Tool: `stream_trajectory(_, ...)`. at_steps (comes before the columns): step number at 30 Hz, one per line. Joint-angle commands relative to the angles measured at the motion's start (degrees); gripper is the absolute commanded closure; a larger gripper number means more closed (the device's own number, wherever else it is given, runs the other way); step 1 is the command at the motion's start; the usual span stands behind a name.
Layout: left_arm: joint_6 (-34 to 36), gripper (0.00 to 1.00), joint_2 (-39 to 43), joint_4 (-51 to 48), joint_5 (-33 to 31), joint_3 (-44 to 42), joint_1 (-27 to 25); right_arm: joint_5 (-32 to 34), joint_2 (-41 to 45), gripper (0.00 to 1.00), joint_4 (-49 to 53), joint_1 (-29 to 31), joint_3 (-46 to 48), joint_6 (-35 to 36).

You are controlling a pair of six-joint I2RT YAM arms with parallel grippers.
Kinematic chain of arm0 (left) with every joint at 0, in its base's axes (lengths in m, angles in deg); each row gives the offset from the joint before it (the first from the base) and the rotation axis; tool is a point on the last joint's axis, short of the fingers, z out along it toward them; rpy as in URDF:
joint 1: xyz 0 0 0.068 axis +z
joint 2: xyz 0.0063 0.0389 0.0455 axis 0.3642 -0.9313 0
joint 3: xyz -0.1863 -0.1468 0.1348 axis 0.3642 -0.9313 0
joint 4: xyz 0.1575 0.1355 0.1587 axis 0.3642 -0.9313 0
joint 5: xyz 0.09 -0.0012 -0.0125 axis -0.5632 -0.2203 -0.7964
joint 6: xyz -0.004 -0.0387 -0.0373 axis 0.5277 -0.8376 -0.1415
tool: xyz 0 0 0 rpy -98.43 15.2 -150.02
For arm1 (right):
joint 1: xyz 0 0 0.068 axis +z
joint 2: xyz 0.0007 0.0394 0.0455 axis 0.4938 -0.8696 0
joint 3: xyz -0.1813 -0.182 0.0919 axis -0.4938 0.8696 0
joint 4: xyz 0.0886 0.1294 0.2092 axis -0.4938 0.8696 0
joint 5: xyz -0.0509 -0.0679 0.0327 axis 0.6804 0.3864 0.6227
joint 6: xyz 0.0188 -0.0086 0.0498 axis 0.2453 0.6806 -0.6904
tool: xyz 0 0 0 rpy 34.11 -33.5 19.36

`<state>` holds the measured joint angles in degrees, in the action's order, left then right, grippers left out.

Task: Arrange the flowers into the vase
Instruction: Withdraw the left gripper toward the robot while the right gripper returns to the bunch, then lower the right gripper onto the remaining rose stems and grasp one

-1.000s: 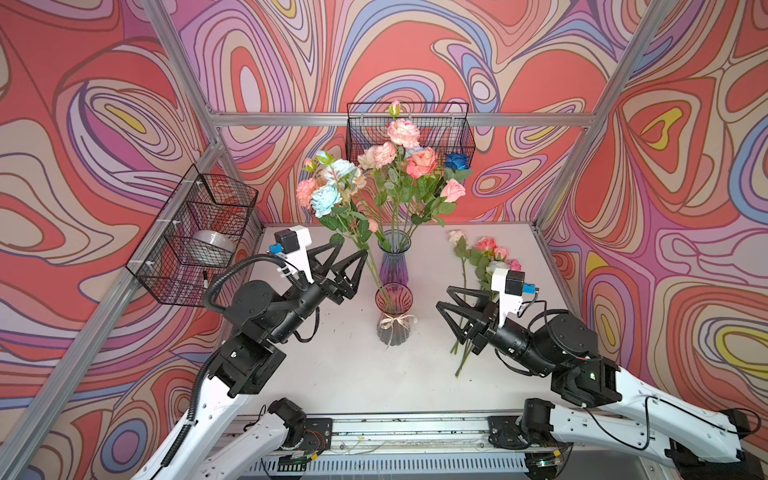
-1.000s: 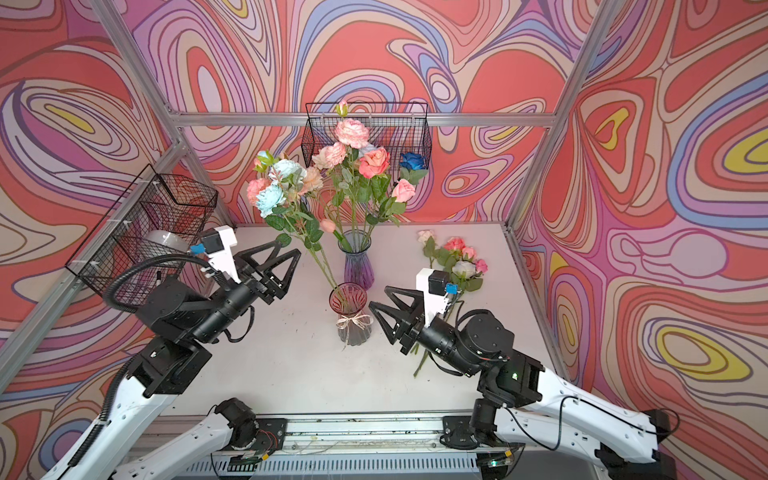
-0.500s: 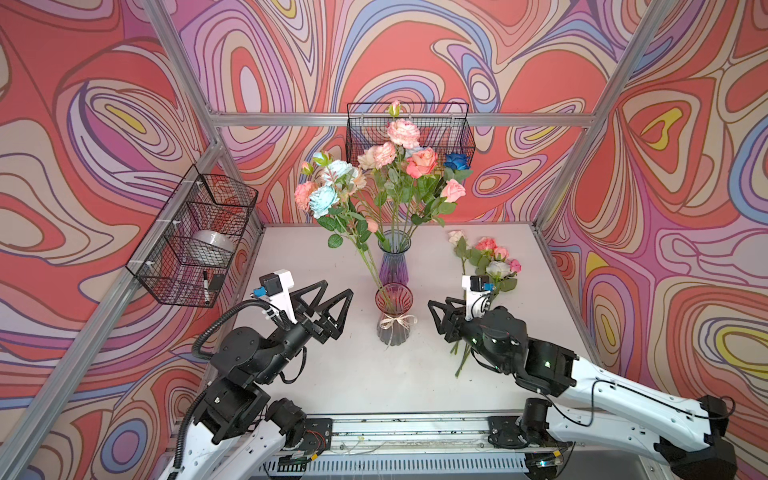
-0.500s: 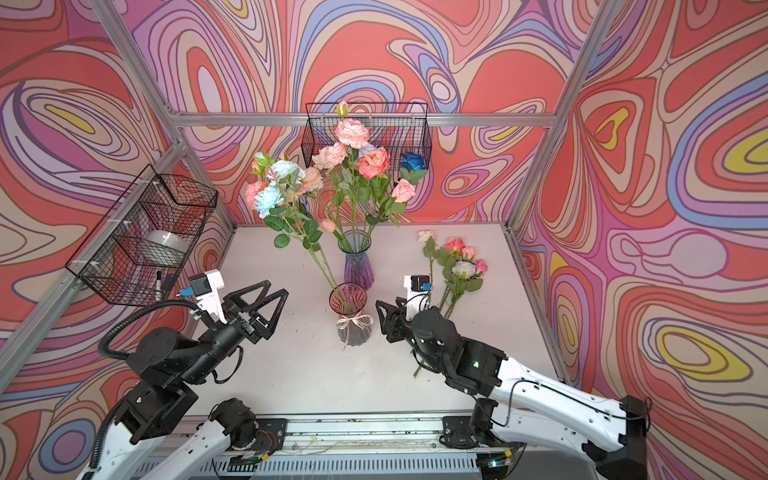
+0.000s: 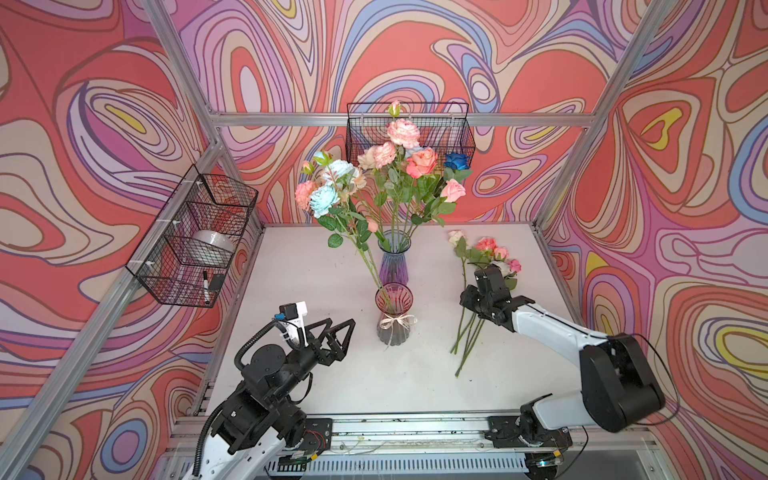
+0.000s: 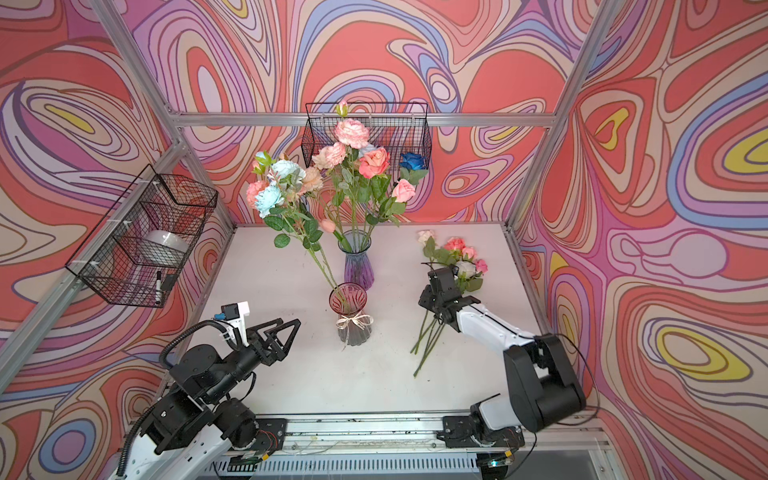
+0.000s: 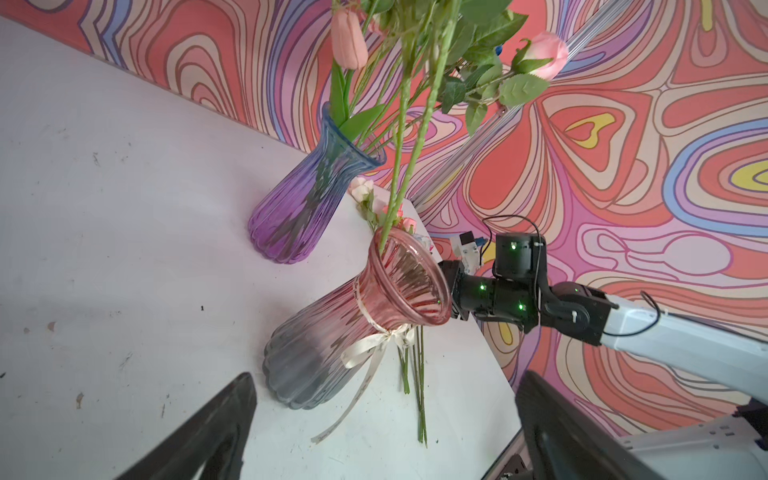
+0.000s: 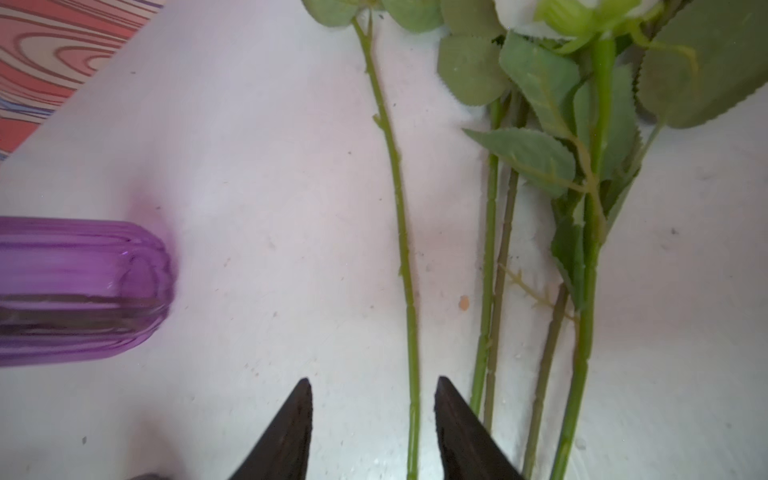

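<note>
The right gripper [image 8: 372,380] is hanging low over the loose flowers [image 5: 468,328]. They are lying on the table [image 5: 299,266] right of centre in both top views, with the blooms toward the back wall. Its fingers are standing half apart and are straddling one stem [image 8: 401,232] — the one lying a little apart from the others, on the side of the purple vase [image 5: 394,266]. I am seeing bare table on each side of this stem, so nothing is gripped yet. The stem is sitting nearer to one finger than to the other.

To do this pick well, I think the gripper should centre itself on the stem before closing, so that the near finger is not pushing it sideways into its neighbours. The tips should go down almost to the table, because the stem is thin and is lying flat. The hold seems to be falling around the middle of the stem, so both ends may swing, and a slow lift looks safer.

The left gripper [image 5: 343,322] is hovering left of centre in the lower part of the top views. Its fingers are wide and empty, pointing toward the pink vase [image 5: 392,320] — a good place for steadying it if needed. Both vases are already holding flowers.
</note>
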<state>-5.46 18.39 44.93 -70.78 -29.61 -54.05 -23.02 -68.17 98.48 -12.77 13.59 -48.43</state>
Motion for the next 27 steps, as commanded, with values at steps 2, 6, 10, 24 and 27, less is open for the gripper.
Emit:
stream_trajectory(2, -2.39, 0.01, 1.41, -1.7, 0.72, -0.57, -0.18, 2.24, -9.02, 0.57, 4.88, -1.91, -8.72, 2.04)
stream_trajectory(6, -2.4, 0.01, 2.03, -3.3, 0.22, -0.27, -0.18, 6.01, -10.68, 0.57, 7.55, -1.97, -9.94, 0.52)
stream_trajectory(10, -2.4, 0.01, 2.97, -3.31, 0.03, -0.81, -0.2, 8.49, -8.83, 0.58, 8.98, -2.05, -8.57, 0.05)
stream_trajectory(24, -1.59, 0.01, 3.52, -3.16, -0.25, -2.15, -0.18, 9.66, 2.42, 0.65, 11.4, -5.72, 1.98, -2.52)
stream_trajectory(27, -1.52, 0.01, 3.94, -3.31, -0.16, -2.33, -0.19, 7.67, 2.72, 0.65, 10.46, -6.87, 3.42, -2.64)
